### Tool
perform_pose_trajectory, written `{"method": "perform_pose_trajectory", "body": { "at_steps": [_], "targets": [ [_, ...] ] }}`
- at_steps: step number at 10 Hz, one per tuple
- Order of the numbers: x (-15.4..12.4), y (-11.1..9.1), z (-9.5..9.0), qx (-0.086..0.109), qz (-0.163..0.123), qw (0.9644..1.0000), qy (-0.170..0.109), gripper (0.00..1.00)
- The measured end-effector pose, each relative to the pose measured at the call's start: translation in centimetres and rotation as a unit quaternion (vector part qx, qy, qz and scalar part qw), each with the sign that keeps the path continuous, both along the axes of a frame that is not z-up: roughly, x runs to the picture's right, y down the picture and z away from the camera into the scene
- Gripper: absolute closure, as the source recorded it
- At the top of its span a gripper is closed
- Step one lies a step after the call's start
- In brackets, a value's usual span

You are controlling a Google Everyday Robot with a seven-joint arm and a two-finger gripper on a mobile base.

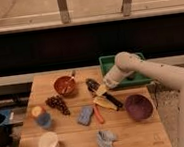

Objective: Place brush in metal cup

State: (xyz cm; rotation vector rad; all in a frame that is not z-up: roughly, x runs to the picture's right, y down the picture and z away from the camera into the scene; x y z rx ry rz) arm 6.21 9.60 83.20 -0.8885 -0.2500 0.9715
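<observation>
nearest on the table (143,137) lie a crumpled grey cloth (106,139) and a white cup (48,142). further back sit a blue cup (41,117), a blue sponge (84,115) and a purple bowl (138,106). the brush (104,94) lies slantwise mid-table, and the claw (102,89) hangs above it. beyond are grapes (57,103), a red bowl (64,85) and a green bin (109,66).

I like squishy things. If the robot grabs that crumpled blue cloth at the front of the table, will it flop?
Probably. The blue cloth lies bunched in soft folds, so it likely droops and weighs little. The gripper is far off, by the brush.
</observation>
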Motion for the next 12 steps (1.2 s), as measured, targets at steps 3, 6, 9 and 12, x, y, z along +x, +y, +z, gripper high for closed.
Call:
{"method": "perform_pose_trajectory", "body": {
  "at_steps": [3, 6, 9, 12],
  "targets": [
    [0.1, 0.6, 0.2, -0.002, 0.009, 1.0, 0.0, 0.68],
    [-0.4, 0.6, 0.7, 0.001, 0.01, 0.9999, -0.007, 0.37],
    [-0.9, 0.3, 0.7, 0.004, 0.003, 0.9999, -0.01, 0.37],
    [-0.9, -0.1, 0.4, 0.007, -0.005, 0.9999, -0.007, 0.37]
  ]
}}
